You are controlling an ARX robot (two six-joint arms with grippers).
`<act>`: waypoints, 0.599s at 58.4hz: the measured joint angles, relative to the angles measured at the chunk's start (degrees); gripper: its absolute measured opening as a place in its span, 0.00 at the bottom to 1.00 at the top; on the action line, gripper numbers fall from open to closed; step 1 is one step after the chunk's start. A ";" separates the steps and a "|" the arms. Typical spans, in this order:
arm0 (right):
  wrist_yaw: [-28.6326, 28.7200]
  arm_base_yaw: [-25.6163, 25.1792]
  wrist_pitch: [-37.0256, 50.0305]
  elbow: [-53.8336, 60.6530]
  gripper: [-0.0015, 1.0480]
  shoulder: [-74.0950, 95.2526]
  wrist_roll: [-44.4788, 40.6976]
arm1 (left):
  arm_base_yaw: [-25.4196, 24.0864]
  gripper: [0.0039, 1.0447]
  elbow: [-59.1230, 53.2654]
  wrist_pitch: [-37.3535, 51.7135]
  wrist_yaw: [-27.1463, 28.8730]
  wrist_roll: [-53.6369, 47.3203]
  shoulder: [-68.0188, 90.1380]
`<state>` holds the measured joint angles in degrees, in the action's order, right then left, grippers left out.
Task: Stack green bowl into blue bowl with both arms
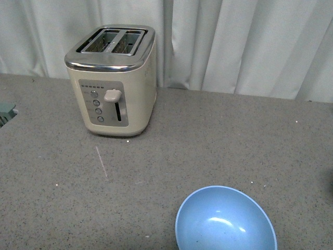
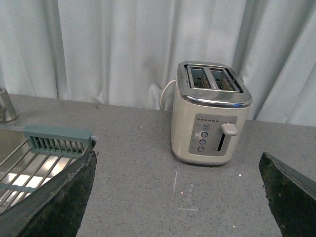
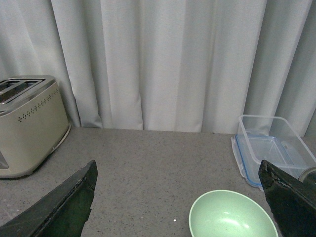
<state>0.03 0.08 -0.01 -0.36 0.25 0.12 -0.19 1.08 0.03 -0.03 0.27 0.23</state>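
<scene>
Green bowl (image 3: 233,216) sits by the clear box (image 3: 270,147), right gripper (image 3: 177,197) and left gripper (image 2: 177,192) both spread empty, so best to pinch its rim squarely, then lift toward the blue bowl (image 1: 225,221).

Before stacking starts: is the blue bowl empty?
Empty. The blue bowl shows a bare inside; the green bowl stands separately, beside a clear container.

Pale pleated curtain (image 1: 234,47) behind grey speckled countertop (image 1: 208,140).
</scene>
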 joint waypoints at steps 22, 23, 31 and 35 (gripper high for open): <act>2.49 -0.57 -9.09 -2.91 0.91 4.66 3.87 | 0.00 0.94 0.00 0.00 0.00 0.00 0.00; 2.47 -0.68 -10.16 -3.30 0.91 5.40 4.61 | 0.00 0.94 0.00 0.00 0.00 0.00 0.00; 6.64 -4.59 -10.97 -6.03 0.91 16.31 9.51 | 0.00 0.94 0.00 0.00 -0.02 0.00 -0.04; 10.03 -8.74 -6.58 -8.17 0.91 22.82 11.06 | 0.00 0.94 0.00 0.00 0.00 0.00 -0.04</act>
<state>10.07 -8.67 -6.59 -8.54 23.07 11.18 -0.19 1.08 0.03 -0.03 0.27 0.19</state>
